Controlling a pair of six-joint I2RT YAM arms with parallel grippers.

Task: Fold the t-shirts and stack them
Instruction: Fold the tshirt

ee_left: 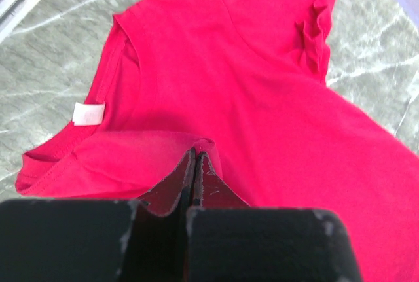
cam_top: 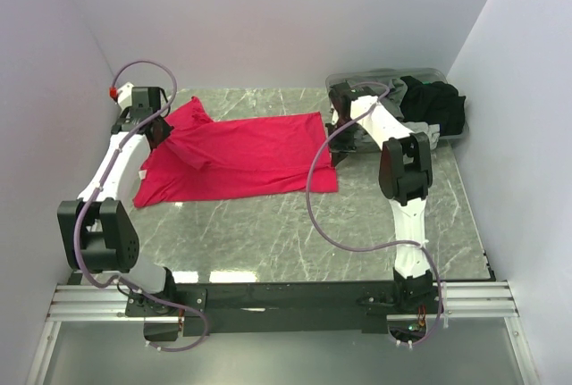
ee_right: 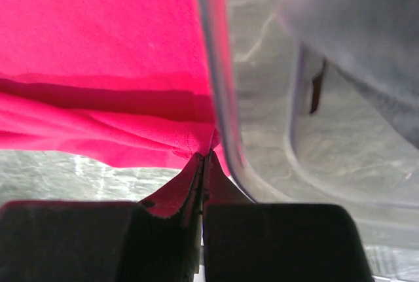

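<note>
A marbled desk [cam_top: 295, 233] carries a pinkish-red t-shirt [cam_top: 241, 153], spread out across its far left. Grey and black shirts [cam_top: 436, 104] sit heaped in a tub [cam_top: 429, 71] at far right. The red cloth looks light and limp, so it is best pinched at its edges. The left gripper [ee_left: 195, 156] is clamped tight beside the collar, the right gripper [ee_right: 204, 158] on the hem.

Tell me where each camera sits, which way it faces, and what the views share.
Top: above and behind, looking down on the table; left arm and right arm show with their bases.
Left wrist: on the left arm, facing along the left gripper, shut on the red shirt near its collar.
Right wrist: on the right arm, facing along the right gripper, shut on the shirt's edge beside the tub.
Shared: all see the red shirt; top and right wrist see the tub.
</note>
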